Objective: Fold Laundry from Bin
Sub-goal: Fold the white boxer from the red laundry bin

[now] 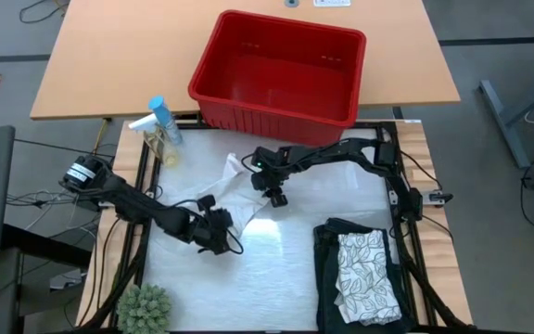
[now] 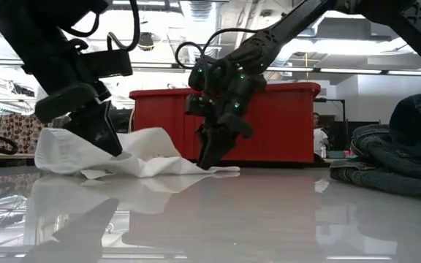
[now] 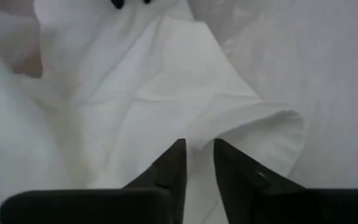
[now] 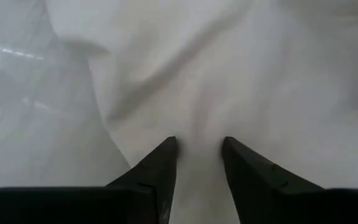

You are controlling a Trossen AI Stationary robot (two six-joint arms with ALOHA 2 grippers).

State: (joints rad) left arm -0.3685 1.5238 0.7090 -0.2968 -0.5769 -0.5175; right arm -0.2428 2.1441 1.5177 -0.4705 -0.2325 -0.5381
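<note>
A small plain whitish cloth (image 1: 239, 199) lies rumpled mid-table, near the red slotted plastic bin (image 1: 279, 70) at the far edge. The left gripper (image 3: 196, 148) and right gripper (image 4: 199, 144) both press down on it, fingers narrowly parted, cloth between them. A dark folded garment (image 1: 327, 241) with a leaf-patterned cloth (image 1: 367, 276) on top lies at the near right.

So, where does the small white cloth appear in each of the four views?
High view: white cloth at centre, between both grippers, in front of the red bin.
Low view: left of centre, on the table, red bin behind.
Left wrist view: fills most of the frame.
Right wrist view: fills most of the frame.
Shared landmark: the red bin, in the high and low views only.
</note>
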